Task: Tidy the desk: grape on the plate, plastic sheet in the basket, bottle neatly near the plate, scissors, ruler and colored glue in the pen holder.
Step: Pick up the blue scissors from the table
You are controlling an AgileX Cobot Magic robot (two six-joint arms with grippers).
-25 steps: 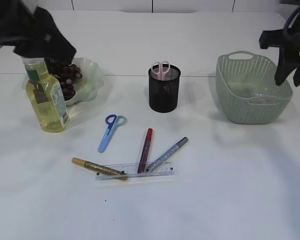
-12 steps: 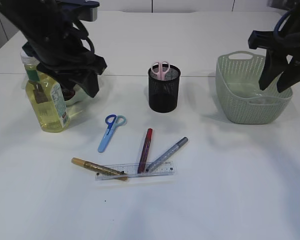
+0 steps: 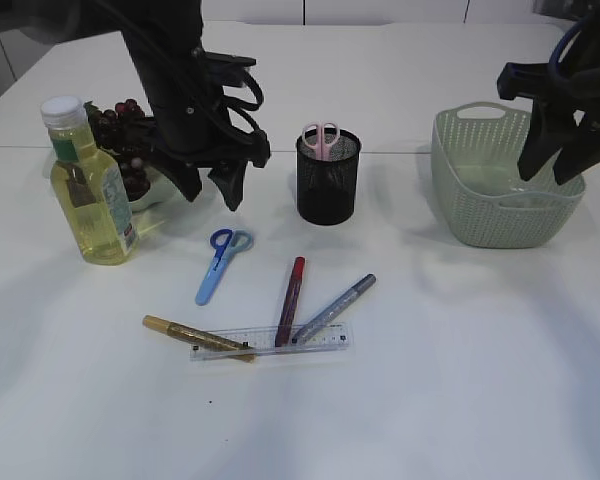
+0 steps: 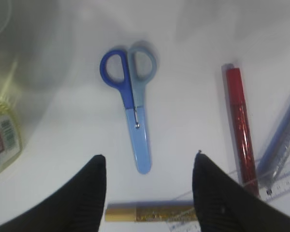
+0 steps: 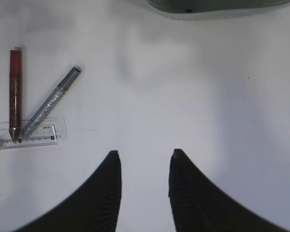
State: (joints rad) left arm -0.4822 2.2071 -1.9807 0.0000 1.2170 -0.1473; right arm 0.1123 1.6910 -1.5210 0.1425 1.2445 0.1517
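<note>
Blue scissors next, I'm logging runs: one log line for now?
left gripper: open, empty, above blue scissors | right gripper: open, empty | pen holder: pink scissors inside

The white counter (image 3: 460, 380) carries bottle (image 3: 88, 190), plate (image 3: 170, 185), pen holder (image 3: 328, 178), basket (image 3: 500, 195), blue scissors (image 3: 220, 262), ruler (image 3: 270, 342) and three glue pens.

Bright, even overhead lighting; soft shadows on the white table (image 3: 460, 380); left wrist view slightly blurred, perhaps out of focus.
</note>
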